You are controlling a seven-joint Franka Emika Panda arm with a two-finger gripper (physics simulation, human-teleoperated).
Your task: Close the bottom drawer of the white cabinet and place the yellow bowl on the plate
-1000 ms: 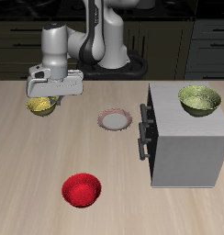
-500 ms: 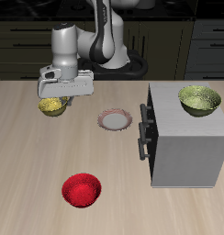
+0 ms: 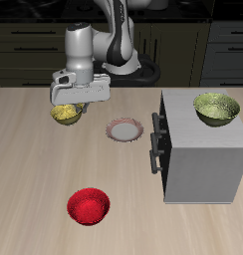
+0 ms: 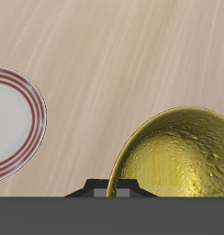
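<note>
Yellow bowl (image 4: 178, 156) carried above the table (image 3: 34, 169), near the plate (image 3: 124, 129); judged light, rigid, glossy, so slip-prone. Rim grip suited. Pincer (image 3: 70, 108) closed on its rim

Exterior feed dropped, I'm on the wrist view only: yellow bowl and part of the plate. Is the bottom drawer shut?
Observer: Looks shut. The bottom drawer sits flush in the front of the white cabinet, with nothing sticking out.
Operator: Where's the bowl relative to the plate?
Observer: The gripper has the yellow bowl off to one side of the plate, not over it yet.
Operator: Other bowls to avoid?
Observer: A red bowl sits nearer the table's front edge, off the line to the plate.
Operator: Anything else?
Observer: An olive bowl sits on top of the cabinet.
</note>
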